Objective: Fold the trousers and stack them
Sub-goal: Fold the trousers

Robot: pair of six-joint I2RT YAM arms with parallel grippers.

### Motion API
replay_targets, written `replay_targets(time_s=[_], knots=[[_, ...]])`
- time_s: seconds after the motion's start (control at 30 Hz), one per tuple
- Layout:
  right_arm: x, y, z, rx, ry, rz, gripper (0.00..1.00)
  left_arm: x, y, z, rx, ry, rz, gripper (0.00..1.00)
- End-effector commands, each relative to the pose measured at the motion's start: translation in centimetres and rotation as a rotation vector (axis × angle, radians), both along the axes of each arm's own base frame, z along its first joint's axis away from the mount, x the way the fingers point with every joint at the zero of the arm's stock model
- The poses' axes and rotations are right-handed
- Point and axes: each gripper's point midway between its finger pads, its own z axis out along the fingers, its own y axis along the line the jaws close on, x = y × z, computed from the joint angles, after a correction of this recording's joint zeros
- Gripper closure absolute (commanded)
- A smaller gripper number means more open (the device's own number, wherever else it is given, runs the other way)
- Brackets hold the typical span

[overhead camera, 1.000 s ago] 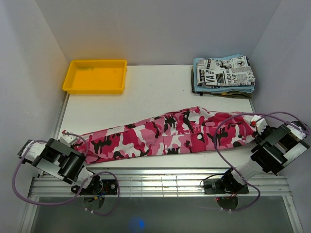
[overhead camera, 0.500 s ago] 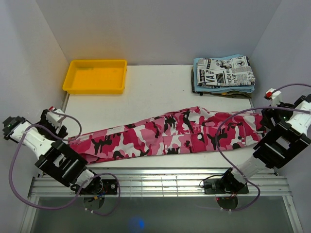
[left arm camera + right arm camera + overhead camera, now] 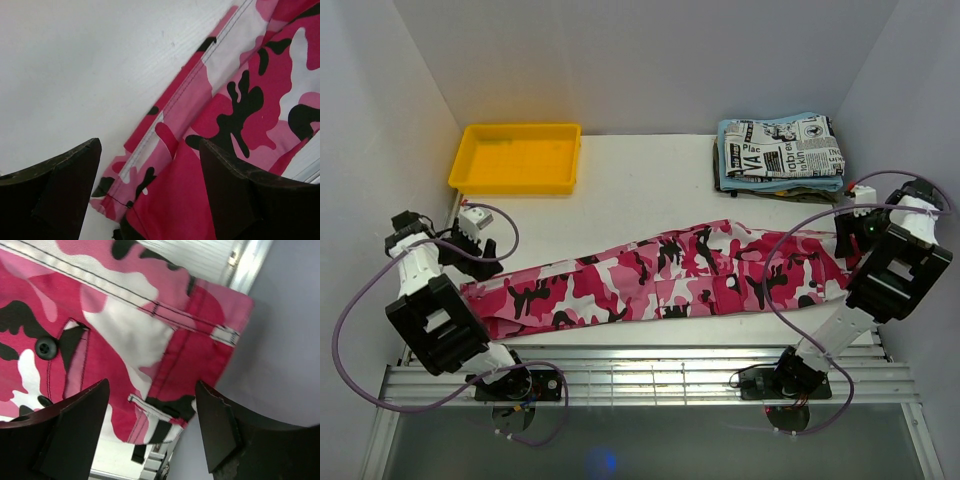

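Note:
The pink, magenta, white and black camouflage trousers [image 3: 670,275] lie stretched flat across the table from left to right. My left gripper [image 3: 488,262] hangs open over their left end; its wrist view shows the hem [image 3: 150,165] between the spread fingers. My right gripper [image 3: 847,238] hangs open over the right end, where its wrist view shows the waistband corner [image 3: 200,355] with a belt loop and a black button [image 3: 46,347]. Neither gripper holds cloth.
A yellow tray [image 3: 517,157] stands at the back left. A stack of folded garments with a newspaper-print one [image 3: 780,150] on top sits at the back right. White walls close in on both sides. A slatted rail [image 3: 650,375] runs along the near edge.
Both arms have swung up from the trousers' ends and away from me. The left gripper now hovers over the trousers' left end, the right over their right end. The trousers have not moved.

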Motion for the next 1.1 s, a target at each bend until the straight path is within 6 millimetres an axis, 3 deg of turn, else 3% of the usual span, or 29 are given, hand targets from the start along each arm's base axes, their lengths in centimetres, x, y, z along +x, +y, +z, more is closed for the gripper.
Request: replay_targets(time_s=[0.0,0.07,0.13,0.23,0.33,0.37,0.43,0.47,0.5,0.57,0.6,0.63,0.73,0.87,0.97,1.07], knots=[[0.2,-2.6,4.3,-0.112,-0.091,-0.142,0.24,-1.0,1.4,-2.5,0.067,0.070,0.095,0.10],[-0.4,-2.9,5.9,-0.143,-0.105,-0.202,0.22,-2.0,1.2,-4.2,0.069,0.110,0.113,0.12],[-1.0,-3.0,6.0,-0.160,-0.093,-0.237,0.21,-2.8,1.6,-5.5,0.096,0.149,0.156,0.12],[-2.8,-2.3,3.8,-0.142,-0.010,-0.249,0.22,-4.2,2.0,-8.7,0.106,0.242,0.188,0.19],[-4.2,-1.6,1.0,-0.105,0.075,-0.228,0.27,-4.1,3.3,-10.6,0.117,0.308,0.230,0.26],[-4.2,-1.4,0.7,-0.087,0.079,-0.228,0.28,-4.6,4.4,-12.1,0.127,0.375,0.264,0.29],[-4.3,-1.1,0.7,-0.070,0.075,-0.228,0.27,-3.1,7.4,-12.2,0.165,0.367,0.313,0.31],[-4.2,-1.0,0.9,-0.063,0.066,-0.228,0.27,-3.4,9.0,-13.6,0.154,0.414,0.347,0.35],[-4.0,-1.0,1.7,-0.072,0.045,-0.230,0.26,-1.7,11.4,-12.7,0.184,0.379,0.375,0.36],[-3.9,-0.9,2.6,-0.071,0.028,-0.237,0.21,-1.2,14.6,-12.9,0.206,0.391,0.434,0.38],[-3.8,-0.9,3.3,-0.072,0.013,-0.240,0.20,-1.2,15.7,-14.1,0.207,0.425,0.447,0.39],[-3.7,-0.7,3.8,-0.064,0.005,-0.239,0.19,0.2,17.6,-13.0,0.237,0.388,0.465,0.40],[-4.3,0.8,3.9,-0.004,0.019,-0.231,0.17,1.8,19.3,-12.2,0.242,0.347,0.476,0.39],[-5.6,5.4,2.5,0.221,0.083,-0.183,0.24,2.7,16.2,-11.4,0.184,0.337,0.423,0.36],[-7.7,9.2,1.0,0.398,0.169,-0.192,0.27,2.2,13.0,-11.0,0.153,0.338,0.370,0.33],[-8.7,10.3,-0.7,0.436,0.202,-0.246,0.27,1.7,11.2,-10.7,0.129,0.330,0.357,0.31]])
